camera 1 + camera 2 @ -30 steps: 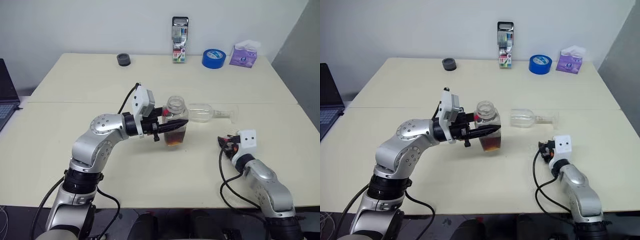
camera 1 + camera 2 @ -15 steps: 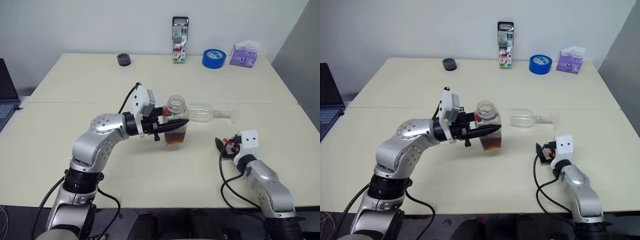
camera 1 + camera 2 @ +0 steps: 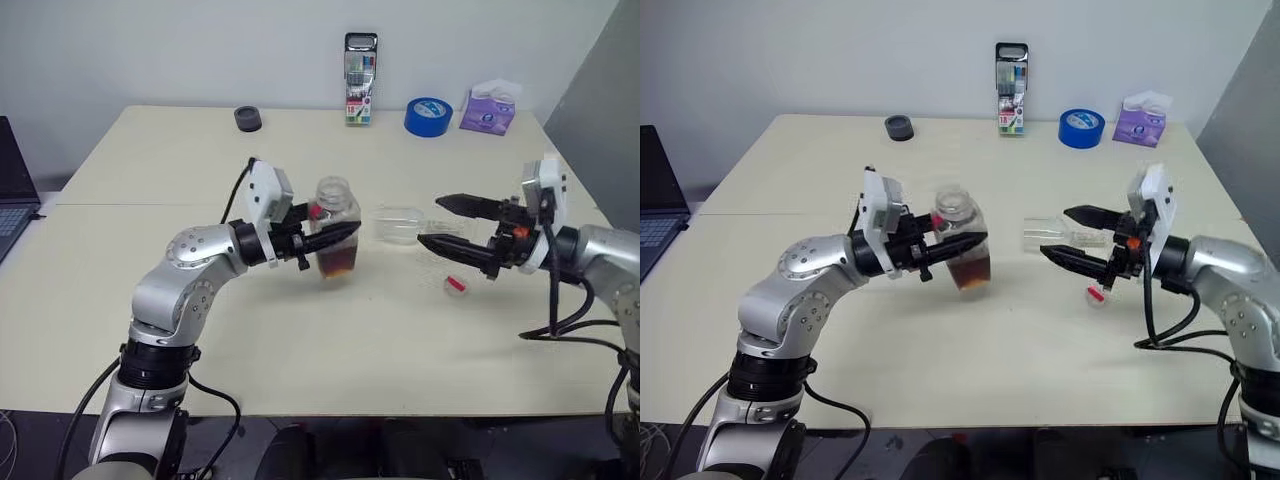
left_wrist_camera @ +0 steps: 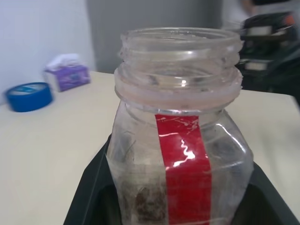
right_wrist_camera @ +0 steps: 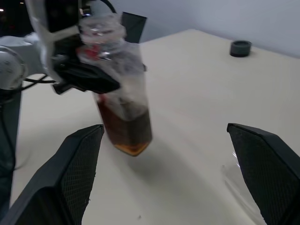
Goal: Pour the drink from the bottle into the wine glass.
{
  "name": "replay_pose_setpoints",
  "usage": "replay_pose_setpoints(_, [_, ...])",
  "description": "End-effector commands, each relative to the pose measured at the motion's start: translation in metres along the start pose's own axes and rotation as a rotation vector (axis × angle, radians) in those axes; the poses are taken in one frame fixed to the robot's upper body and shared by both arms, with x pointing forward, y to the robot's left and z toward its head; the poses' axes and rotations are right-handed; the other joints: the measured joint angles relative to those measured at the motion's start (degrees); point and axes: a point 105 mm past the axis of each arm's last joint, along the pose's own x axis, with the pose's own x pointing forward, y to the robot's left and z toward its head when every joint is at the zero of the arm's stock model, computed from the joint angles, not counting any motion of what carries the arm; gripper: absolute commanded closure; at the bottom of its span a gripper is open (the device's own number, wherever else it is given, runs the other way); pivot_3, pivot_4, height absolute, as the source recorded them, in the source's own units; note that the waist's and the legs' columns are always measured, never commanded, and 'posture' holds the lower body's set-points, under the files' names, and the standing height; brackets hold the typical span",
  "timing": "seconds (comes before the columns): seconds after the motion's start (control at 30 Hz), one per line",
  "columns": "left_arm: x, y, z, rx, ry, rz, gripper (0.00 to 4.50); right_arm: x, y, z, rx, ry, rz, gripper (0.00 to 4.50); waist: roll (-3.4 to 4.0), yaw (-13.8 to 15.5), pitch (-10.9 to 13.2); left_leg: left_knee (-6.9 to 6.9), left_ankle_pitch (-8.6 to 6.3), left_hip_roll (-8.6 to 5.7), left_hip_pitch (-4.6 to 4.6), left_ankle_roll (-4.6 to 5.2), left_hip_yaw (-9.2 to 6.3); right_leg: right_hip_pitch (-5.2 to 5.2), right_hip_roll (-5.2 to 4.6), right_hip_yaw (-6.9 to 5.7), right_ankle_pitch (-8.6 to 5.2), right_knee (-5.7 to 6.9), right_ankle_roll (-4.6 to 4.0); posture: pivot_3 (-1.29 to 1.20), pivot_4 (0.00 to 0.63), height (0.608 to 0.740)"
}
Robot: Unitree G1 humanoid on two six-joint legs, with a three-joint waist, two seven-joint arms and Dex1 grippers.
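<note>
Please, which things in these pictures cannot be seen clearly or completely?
- Wine glass: lying on its side; stem and foot hidden behind the right tool, eye views.
- Small red thing on the table: too small to identify.
- Bottle: its bottom is hidden by the left tool's fingers, left wrist view.

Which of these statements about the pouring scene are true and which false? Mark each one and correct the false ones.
1. The left gripper holds the bottle. True.
2. The bottle's cap is on. False: its mouth is open, and a small red cap lies on the table.
3. The wine glass stands upright. False: it lies on its side.
4. The right gripper is open. True.
5. The bottle is full. False: the drink fills only its lower part.
</note>
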Motion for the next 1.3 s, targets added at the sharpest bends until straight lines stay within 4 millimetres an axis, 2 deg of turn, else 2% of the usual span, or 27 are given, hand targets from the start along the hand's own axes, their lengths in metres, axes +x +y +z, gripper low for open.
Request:
replay_pose_setpoints(0.03, [-0.014, 0.029, 0.022, 0.142, -0.042, 0.23, 2.72, 0.015, 0.014, 0.014, -0.008, -0.051, 0.079, 0.01, -0.01, 0.11, 0.0, 0.0, 0.0, 0.0, -0.01, 0.0, -0.01, 0.0, 0.0, -0.02, 0.0, -0.01, 0.0, 0.0, 0.15, 0.74])
replay_pose_setpoints(0.1, [-0.032, 0.06, 0.024, 0.206, -0.019, 0.474, 2.72, 0.029, 0.022, 0.016, -0.011, -0.08, 0.111, 0.01, -0.03, 0.1, 0.0, 0.01, 0.01, 0.0, -0.03, -0.01, -0.02, 0.0, 0.0, -0.02, 0.0, -0.02, 0.0, 0.0, 0.15, 0.74])
replay_pose_setpoints(0.2, [-0.064, 0.088, 0.016, 0.245, 0.015, 0.739, 2.72, 0.045, 0.03, 0.014, -0.015, -0.102, 0.147, 0.01, -0.02, 0.08, 0.0, 0.0, 0.02, 0.0, -0.04, -0.03, -0.01, -0.05, -0.01, 0.0, 0.0, 0.01, 0.0, 0.0, 0.15, 0.74])
replay_pose_setpoints(0.27, [-0.083, 0.098, 0.009, 0.241, 0.026, 0.87, 2.72, 0.054, 0.034, 0.009, -0.04, -0.103, 0.172, 0.01, -0.02, 0.12, 0.0, -0.01, 0.04, 0.0, -0.06, -0.07, 0.0, -0.06, -0.03, -0.02, 0.0, -0.01, 0.0, 0.0, 0.15, 0.74])
replay_pose_setpoints(0.37, [-0.095, 0.101, -0.002, 0.199, 0.017, 0.947, 2.72, 0.064, 0.035, 0.013, -0.037, -0.134, 0.189, 0.01, -0.04, 0.28, 0.01, 0.01, 0.11, -0.01, -0.11, -0.2, 0.0, -0.08, -0.07, -0.04, 0.0, -0.05, 0.01, 0.0, 0.15, 0.74])
replay_pose_setpoints(0.53, [-0.102, 0.098, -0.018, 0.069, -0.062, 0.959, 2.72, 0.071, 0.04, 0.02, -0.04, -0.159, 0.23, 0.01, -0.15, 0.97, -0.05, 0.03, 0.13, -0.02, -0.15, -0.23, -0.02, -0.09, -0.11, -0.11, 0.01, -0.08, 0.01, 0.0, 0.15, 0.74])
replay_pose_setpoints(0.6, [-0.103, 0.096, -0.021, 0.047, -0.084, 0.959, 2.72, 0.069, 0.041, 0.022, -0.041, -0.162, 0.238, 0.01, -0.17, 1.22, -0.06, 0.02, 0.13, -0.02, -0.15, -0.24, -0.02, -0.09, -0.12, -0.12, 0.01, -0.09, 0.01, 0.0, 0.15, 0.74])
replay_pose_setpoints(0.67, [-0.103, 0.099, -0.022, 0.032, -0.091, 0.947, 2.72, 0.065, 0.042, 0.023, -0.043, -0.165, 0.242, 0.01, -0.17, 1.37, -0.06, 0.02, 0.13, -0.02, -0.14, -0.24, -0.02, -0.09, -0.12, -0.12, 0.01, -0.08, 0.0, 0.0, 0.15, 0.74])
replay_pose_setpoints(0.77, [-0.108, 0.107, -0.031, 0.003, -0.09, 0.945, 2.72, 0.074, 0.042, 0.024, -0.032, -0.17, 0.241, 0.01, -0.16, 1.21, -0.06, 0.01, 0.13, -0.02, -0.1, -0.23, -0.01, -0.09, -0.11, -0.12, 0.01, -0.04, 0.0, 0.0, 0.15, 0.74])
replay_pose_setpoints(0.93, [-0.106, 0.112, -0.047, -0.019, -0.068, 0.934, 2.72, 0.076, 0.041, 0.026, -0.031, -0.177, 0.232, 0.01, -0.17, 1.22, -0.06, 0.02, 0.13, -0.02, -0.1, -0.23, -0.02, -0.1, -0.1, -0.14, 0.01, -0.02, -0.01, 0.0, 0.15, 0.74])
replay_pose_setpoints(1.3, [-0.1, 0.116, -0.063, -0.066, -0.065, 0.897, 2.72, 0.077, 0.041, 0.024, -0.011, -0.179, 0.2, 0.01, -0.19, 1.3, -0.07, 0.01, 0.13, -0.02, -0.12, -0.24, -0.03, -0.1, -0.11, -0.16, 0.01, -0.03, -0.01, 0.0, 0.15, 0.74])
